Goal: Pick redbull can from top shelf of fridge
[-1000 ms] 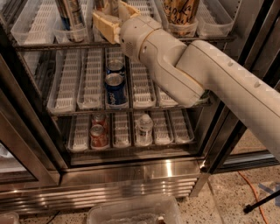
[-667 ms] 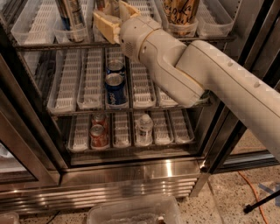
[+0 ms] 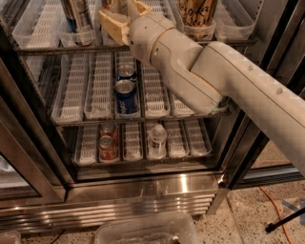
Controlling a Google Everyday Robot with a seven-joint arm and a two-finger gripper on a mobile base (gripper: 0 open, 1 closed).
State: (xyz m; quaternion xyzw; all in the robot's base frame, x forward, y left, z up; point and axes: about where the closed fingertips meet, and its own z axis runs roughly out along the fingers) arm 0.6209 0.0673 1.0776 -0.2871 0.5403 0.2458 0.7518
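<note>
The redbull can (image 3: 78, 16), tall, slim, silver and blue, stands in a white lane tray on the top shelf (image 3: 43, 48) of the fridge (image 3: 143, 190), at the upper left. Its top is cut off by the frame edge. My gripper (image 3: 125, 14) is at the top shelf, just right of the can and apart from it. Its tan fingers (image 3: 112, 25) are spread open. Something partly hidden shows between them at the frame's top edge. My thick white arm reaches in from the lower right.
A wide tan can with black script (image 3: 198, 12) stands right of the gripper. Blue Pepsi cans (image 3: 126, 95) sit on the middle rack. Red cans (image 3: 107, 147) and a water bottle (image 3: 157, 138) sit on the lower rack. A clear plastic bin (image 3: 143, 231) and an orange cable (image 3: 276, 205) lie on the floor.
</note>
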